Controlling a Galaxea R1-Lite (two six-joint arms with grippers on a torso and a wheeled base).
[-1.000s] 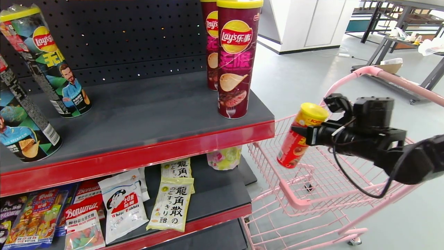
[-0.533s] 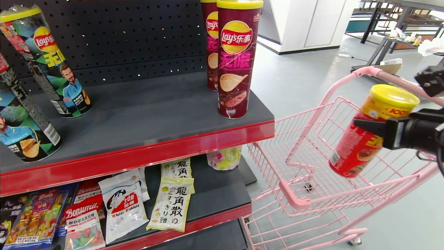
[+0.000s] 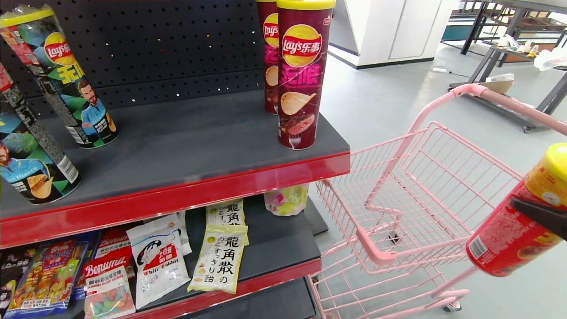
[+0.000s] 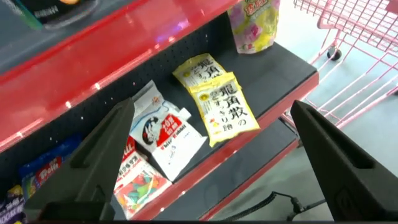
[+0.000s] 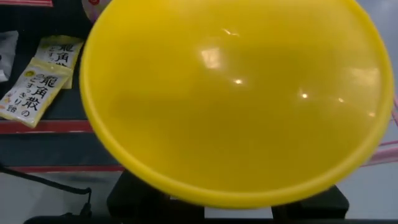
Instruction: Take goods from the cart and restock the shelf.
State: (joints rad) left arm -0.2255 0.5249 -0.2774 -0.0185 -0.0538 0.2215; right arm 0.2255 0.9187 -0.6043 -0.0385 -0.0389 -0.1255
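By the cart's [image 3: 376, 256] right rim, the right gripper [image 3: 537, 215] is clamping the red can [image 3: 509, 230] mid-body, lid up for shelving; the left gripper [image 4: 211, 168] is gaping, empty.

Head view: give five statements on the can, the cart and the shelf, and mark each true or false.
1. Two maroon tubes stand at the upper shelf's right end. True.
2. The right claw holds the red can. True.
3. The red can stands on the upper shelf. False: it is held tilted in the air, near the cart.
4. The can's lid is red. False: the lid is yellow.
5. The left claw is open. True.
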